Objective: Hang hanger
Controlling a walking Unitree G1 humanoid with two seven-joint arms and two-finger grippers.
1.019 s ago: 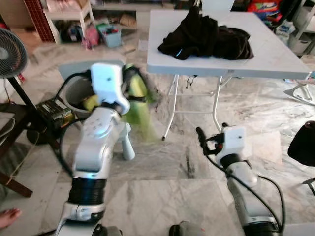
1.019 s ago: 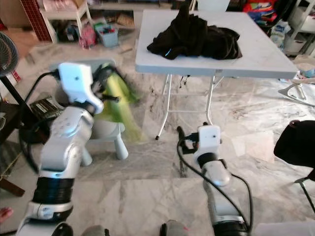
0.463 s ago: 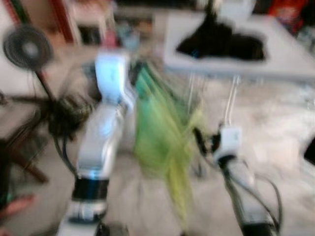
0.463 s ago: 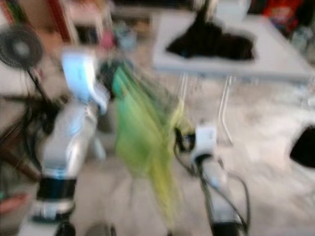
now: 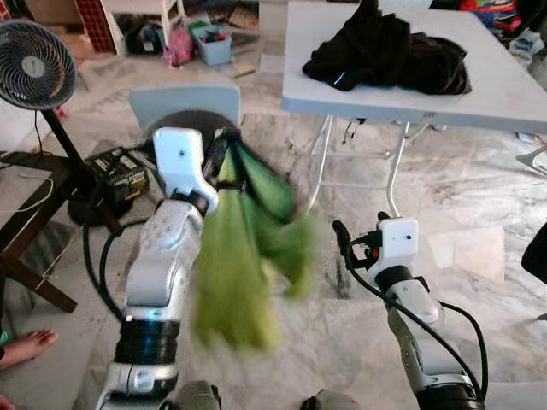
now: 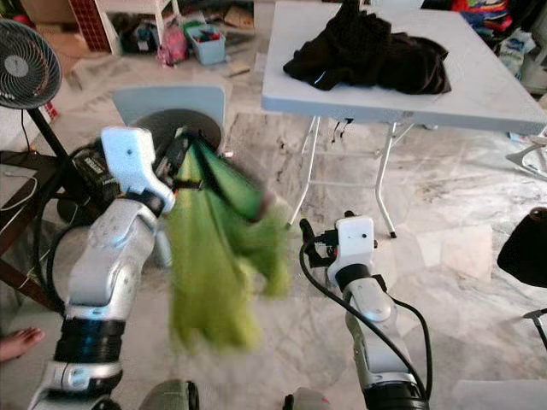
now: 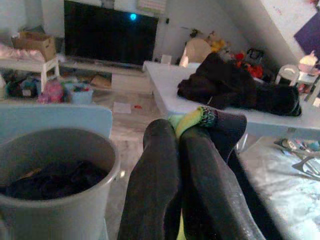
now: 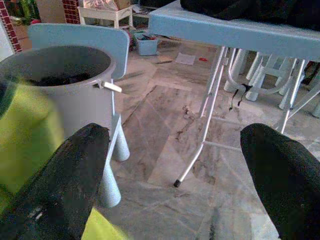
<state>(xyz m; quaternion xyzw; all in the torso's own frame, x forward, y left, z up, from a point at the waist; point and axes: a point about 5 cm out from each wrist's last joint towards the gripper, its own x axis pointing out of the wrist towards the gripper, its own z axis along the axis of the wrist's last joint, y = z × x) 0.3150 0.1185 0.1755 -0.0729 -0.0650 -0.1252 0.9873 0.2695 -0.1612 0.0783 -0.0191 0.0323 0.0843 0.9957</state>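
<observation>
The left gripper (image 7: 192, 131) pinched a limp, light yellow-green garment (image 5: 239, 265) by its collar beside the grey laundry bucket (image 7: 60, 200), fabric that looked likely to swing, while the right gripper (image 8: 175, 170) waited spread wide.

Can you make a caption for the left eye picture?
Left claw lifts a green cloth beside the bucket.

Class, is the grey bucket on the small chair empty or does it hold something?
Not empty: the left wrist view shows dark cloth lying inside the grey bucket.
</observation>
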